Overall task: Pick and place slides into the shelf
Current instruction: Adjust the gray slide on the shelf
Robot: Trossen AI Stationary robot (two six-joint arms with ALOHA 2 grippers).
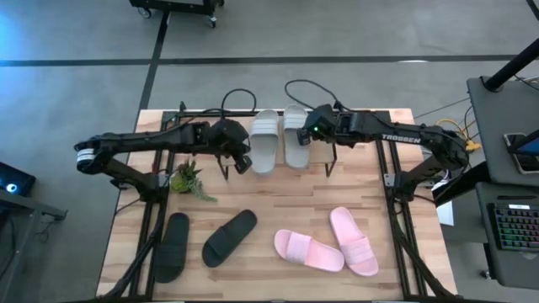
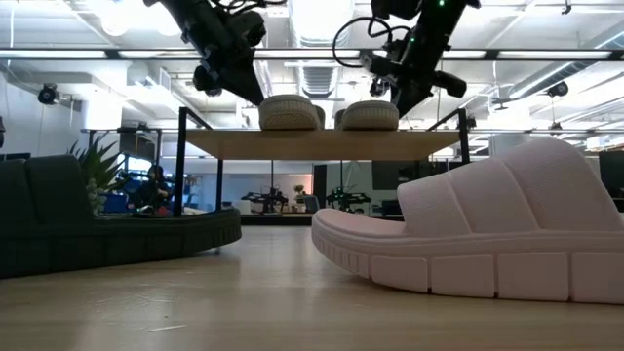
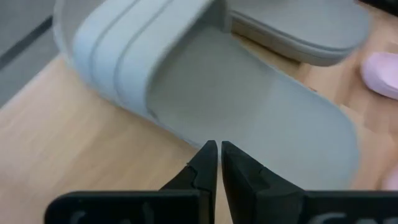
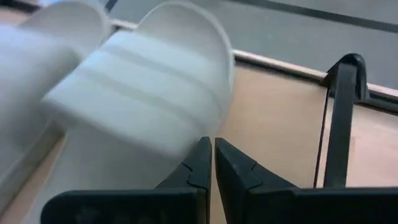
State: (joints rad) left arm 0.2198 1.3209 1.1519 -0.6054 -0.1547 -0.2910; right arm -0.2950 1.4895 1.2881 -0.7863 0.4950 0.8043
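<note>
at the near edge of the table four slides are laid flat on the bare wood. two black slides are seen toward the left, one beside the left frame post, the other angled just beside it. two pink slides are seen toward the right, close together and splayed apart at the toes; each is marked by one wide ribbed strap and a thick grooved sole, as shown large in the low view. open board is left between the black and pink pairs.

farther back, a small potted plant is set near the left side, just beside the left arm.

at the far edge, the shelf is topped by a light wooden board on thin black legs. two pale grey-green slides are laid side by side on it, nearly touching, their straps toward the far edge. bare board is left on the right part of the shelf top.

the left gripper is held just beside the left slide's heel, its jaws closed to a thin slit with nothing between them. the right gripper is held at the right slide, its jaws likewise pressed nearly together and empty.
</note>
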